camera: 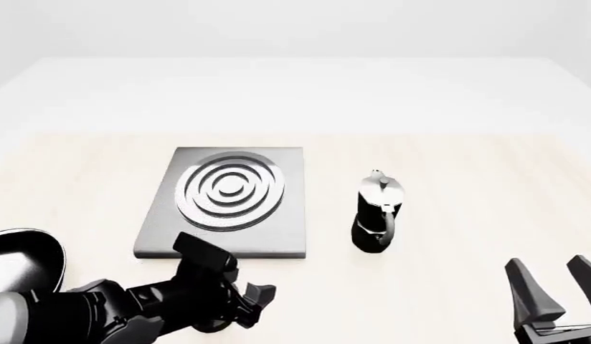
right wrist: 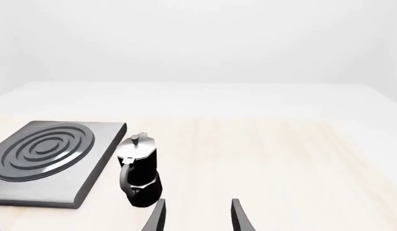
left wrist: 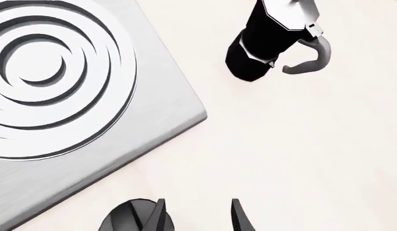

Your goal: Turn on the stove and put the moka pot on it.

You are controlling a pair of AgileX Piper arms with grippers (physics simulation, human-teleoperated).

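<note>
The stove (camera: 229, 193) is a flat grey slab with concentric burner rings, left of the table's centre; it also shows in the left wrist view (left wrist: 70, 96) and the right wrist view (right wrist: 50, 154). Its black oval knob (left wrist: 125, 219) lies on the table just off the slab's near edge, right beside one finger of my left gripper (left wrist: 198, 219). The left gripper (camera: 255, 304) is open and empty, low over the table. The moka pot (camera: 377, 215) stands upright to the right of the stove, and also shows in both wrist views (left wrist: 269, 43) (right wrist: 139, 171). My right gripper (camera: 556, 287) is open and empty, nearer than the pot and to its right (right wrist: 197, 216).
A shiny black pan (camera: 28, 254) sits at the near left edge, beside the left arm. The light wooden table (camera: 449, 165) stretches to a white far edge.
</note>
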